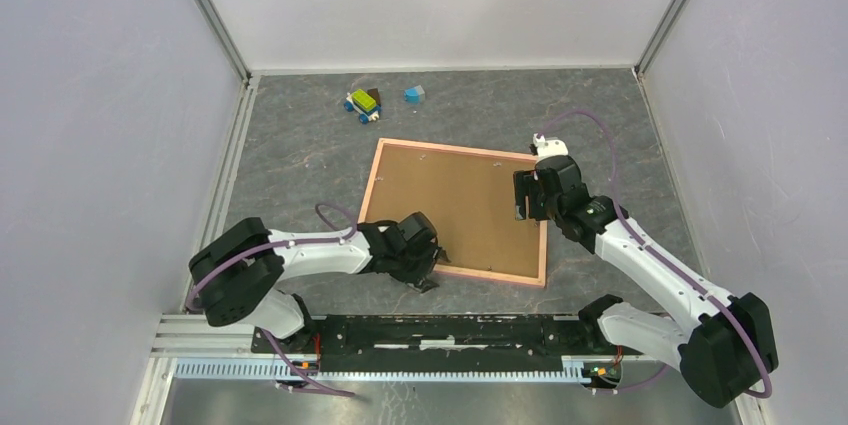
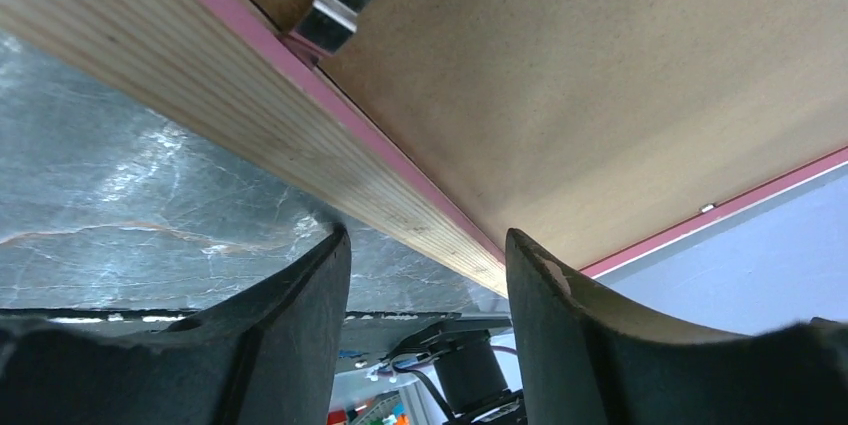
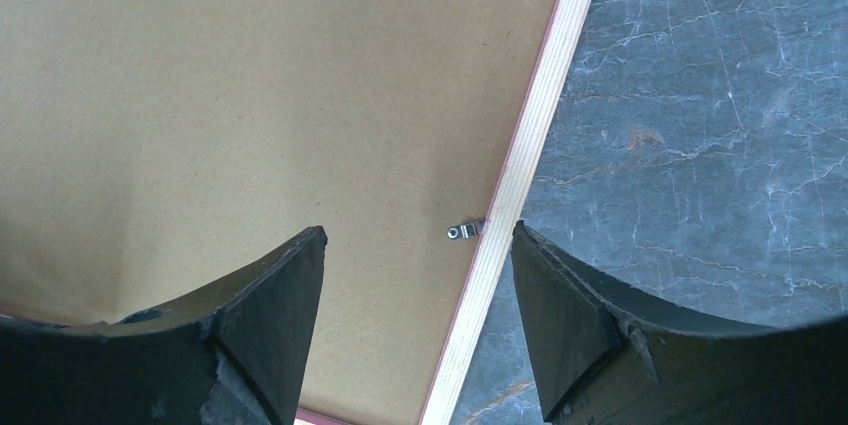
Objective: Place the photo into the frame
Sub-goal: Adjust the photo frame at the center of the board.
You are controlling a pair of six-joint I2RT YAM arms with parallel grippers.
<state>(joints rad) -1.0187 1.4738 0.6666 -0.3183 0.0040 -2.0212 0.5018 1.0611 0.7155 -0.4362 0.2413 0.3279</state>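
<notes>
The pink frame (image 1: 372,188) lies back-up in the middle of the table, its brown backing board (image 1: 455,207) showing. The photo is out of view in every frame. My left gripper (image 1: 427,273) is open at the frame's near rail (image 2: 250,105), low by the near-left part, and the rail runs across the gap between its fingers (image 2: 300,325). My right gripper (image 1: 527,201) is open above the frame's right rail (image 3: 530,135), one finger over the board (image 3: 250,75), the other over the table. A metal clip (image 3: 465,231) sits on the rail between its fingertips.
A small toy car with a green block (image 1: 363,103) and a blue block (image 1: 414,94) lie at the back of the table. Another metal clip (image 2: 340,5) sits on the near rail. White walls enclose the grey marbled tabletop (image 1: 300,155).
</notes>
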